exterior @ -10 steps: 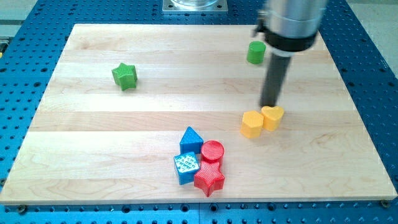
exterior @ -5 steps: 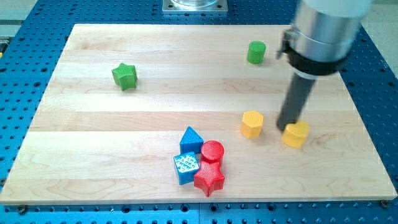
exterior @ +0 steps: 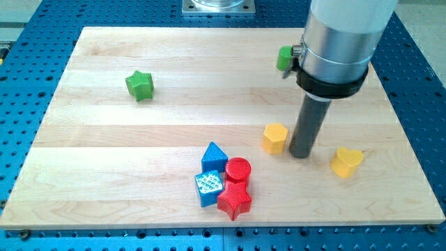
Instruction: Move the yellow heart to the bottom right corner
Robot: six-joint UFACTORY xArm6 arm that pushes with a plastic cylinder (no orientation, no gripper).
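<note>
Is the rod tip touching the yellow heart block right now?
No, my tip stands apart from the yellow heart block, between it and the yellow hexagon block.

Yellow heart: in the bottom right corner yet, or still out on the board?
Out. The yellow heart sits right of my tip, not touching it, with bare board between it and the bottom right corner.

A lab or robotics test bench is suggested. A pale wooden board (exterior: 139,139) is laid on a blue perforated metal table (exterior: 418,84), with a metal mount (exterior: 218,7) seen at the frame's top centre and small coloured plastic blocks scattered on the board.
</note>
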